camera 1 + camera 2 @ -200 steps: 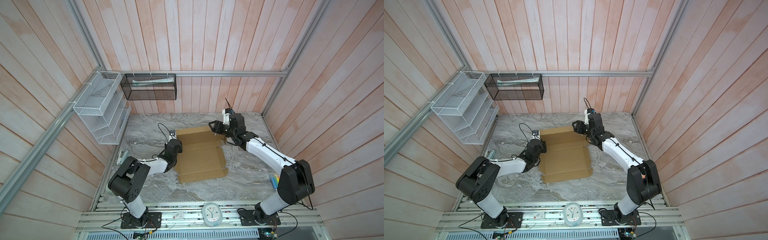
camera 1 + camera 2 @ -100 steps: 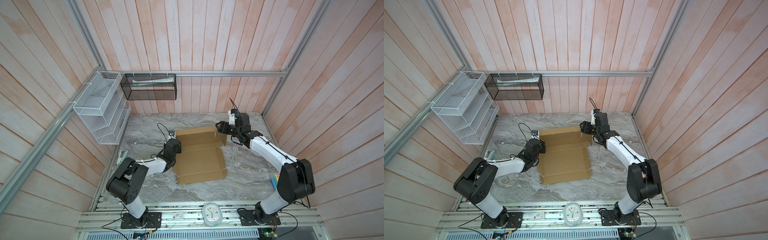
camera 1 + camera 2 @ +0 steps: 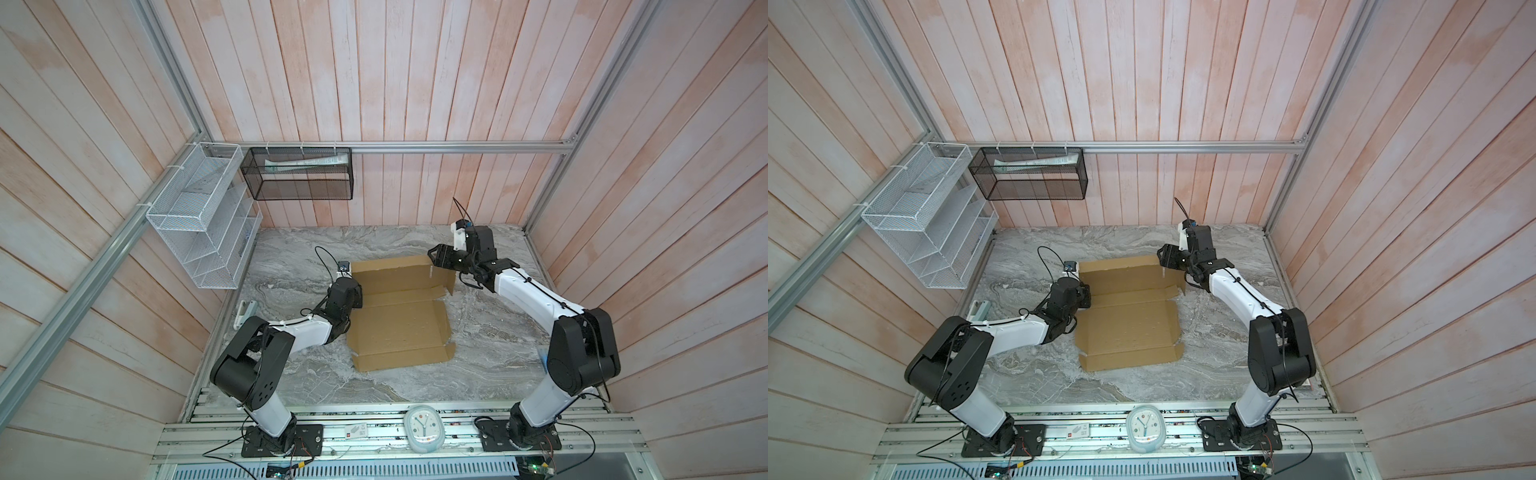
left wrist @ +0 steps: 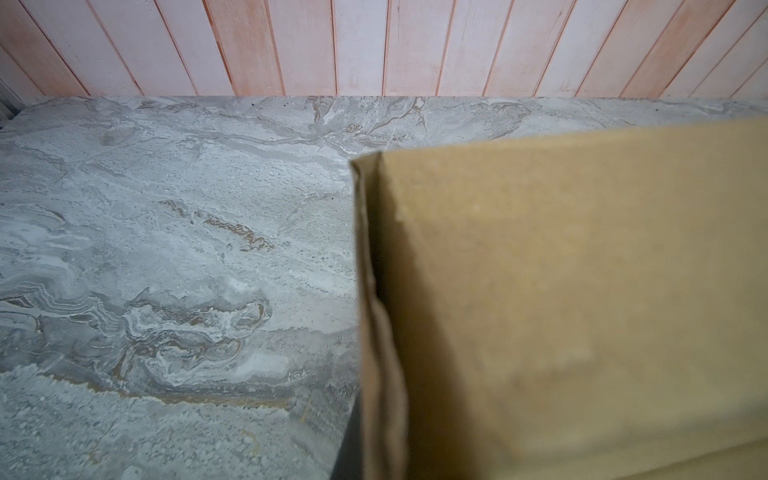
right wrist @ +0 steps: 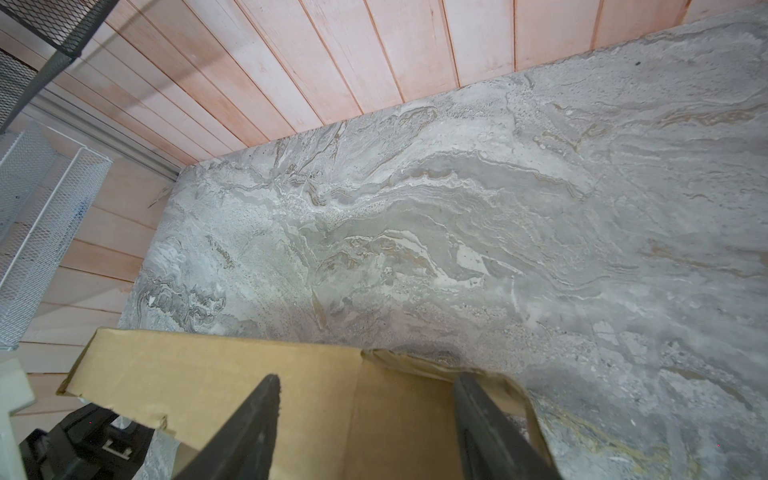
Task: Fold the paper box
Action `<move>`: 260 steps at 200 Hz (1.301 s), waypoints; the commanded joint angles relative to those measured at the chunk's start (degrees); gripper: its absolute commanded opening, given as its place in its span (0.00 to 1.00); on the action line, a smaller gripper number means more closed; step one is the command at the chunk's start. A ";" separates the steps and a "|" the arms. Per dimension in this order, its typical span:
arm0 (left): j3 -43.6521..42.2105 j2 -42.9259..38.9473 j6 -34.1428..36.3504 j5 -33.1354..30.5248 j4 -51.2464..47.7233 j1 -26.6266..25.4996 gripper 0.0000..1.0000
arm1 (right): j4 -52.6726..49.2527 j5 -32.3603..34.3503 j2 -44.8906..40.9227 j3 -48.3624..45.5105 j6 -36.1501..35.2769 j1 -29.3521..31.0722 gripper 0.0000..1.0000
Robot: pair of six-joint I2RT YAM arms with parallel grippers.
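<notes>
left gripper [image 3: 354,292] clamped, low; right gripper [image 5: 366,380] jaws apart.

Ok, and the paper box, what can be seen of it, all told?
The paper box is plain brown corrugated cardboard, unprinted: a die-cut blank with creases, side flaps and small corner tabs. Its near panels lie flat on the marble table, and the far panel is tilted up. The left gripper seems shut on its left edge, and the right gripper stands open at its far right corner.
</notes>
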 commanded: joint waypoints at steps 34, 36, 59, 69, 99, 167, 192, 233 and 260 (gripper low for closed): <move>0.52 -1.44 -1.17 0.15 0.15 0.29 0.00 | -0.08 -0.28 -1.06 -2.56 0.40 1.13 0.63; 0.52 -1.44 -1.12 0.15 0.16 0.25 0.00 | -0.01 -0.25 -1.06 -2.70 0.45 1.16 0.63; 0.71 -1.44 -1.33 0.28 0.11 0.28 0.00 | 0.53 -0.76 -0.93 -3.13 1.09 1.51 0.62; 0.86 -1.44 -1.28 0.49 0.12 0.25 0.00 | 0.65 -0.94 -0.67 -3.10 1.20 1.76 0.62; 1.05 -1.44 -1.24 0.68 0.11 0.21 0.00 | 1.41 -2.13 0.37 -2.59 2.14 2.66 0.60; 0.88 -1.99 -1.85 1.03 -0.02 0.21 0.00 | 7.74 -7.70 1.92 -4.07 7.47 3.35 0.56; 0.68 -2.30 -2.23 0.85 0.07 0.21 0.00 | 7.65 -7.21 1.53 -4.13 7.55 3.38 0.56; 0.49 -2.50 -3.16 0.12 -0.47 0.21 0.00 | 5.33 -3.18 -1.41 -5.38 6.06 3.19 0.57; 0.73 -3.22 -3.38 -0.71 -2.02 0.38 0.00 | 5.64 -3.05 -4.17 -7.83 5.39 2.23 0.58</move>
